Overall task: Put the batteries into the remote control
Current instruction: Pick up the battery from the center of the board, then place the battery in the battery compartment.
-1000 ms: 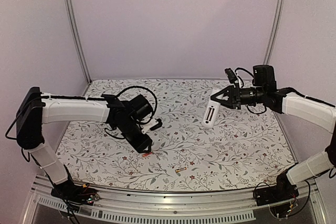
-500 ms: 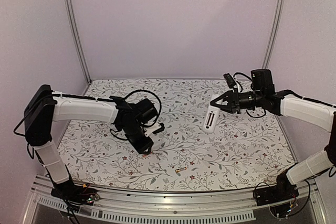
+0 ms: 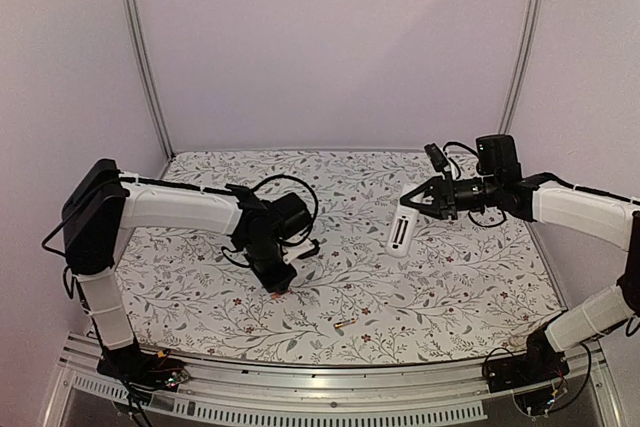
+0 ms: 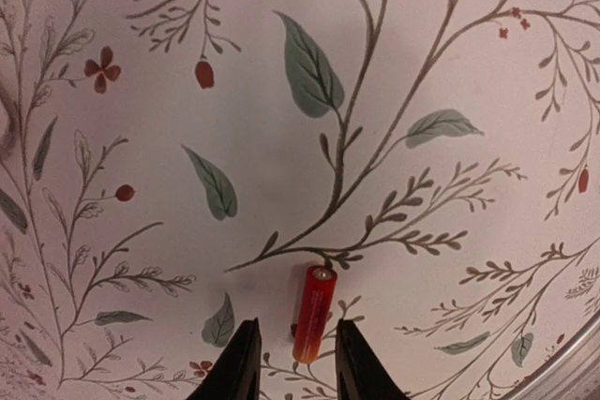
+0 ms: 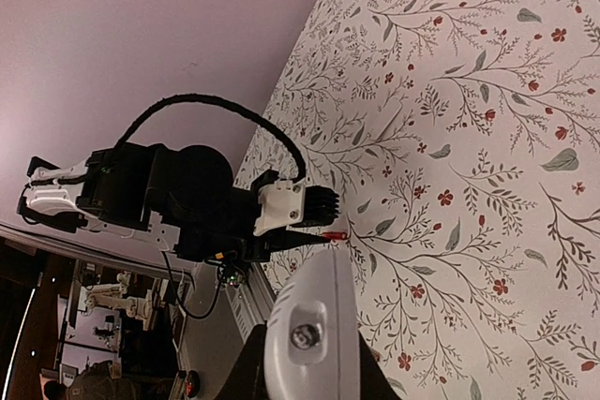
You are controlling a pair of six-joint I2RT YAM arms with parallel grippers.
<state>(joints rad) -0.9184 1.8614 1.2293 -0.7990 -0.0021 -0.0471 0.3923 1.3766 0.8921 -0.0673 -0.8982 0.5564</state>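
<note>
Red and slim, one battery (image 4: pixel 314 314) lies flat on the floral-printed surface (image 4: pixel 281 91), its metal-capped end pointing toward the wrist camera. The left jaws stand on either side of its other end, only partly open. One finger (image 4: pixel 349 362) sits almost against the cylinder, and the other (image 4: pixel 239 367) shows a sliver of cloth between. I judge nothing is gripped yet. Straddling the battery crosswise puts the pinch on its round sides, which should stop it rolling away. The second battery (image 3: pixel 345 324), dark with an orange mark, lies nearer the front edge, well apart from both arms. The remote control (image 3: pixel 400 228) is off the surface on the right. The right jaws are clamped tight on its upper end, and the white bar hangs tilted, free end down toward the middle. Dark slots on its upturned face may be the open battery recess, though the overhead view is too small to be sure. Holding it there likely presents that face to the left arm for loading.
</note>
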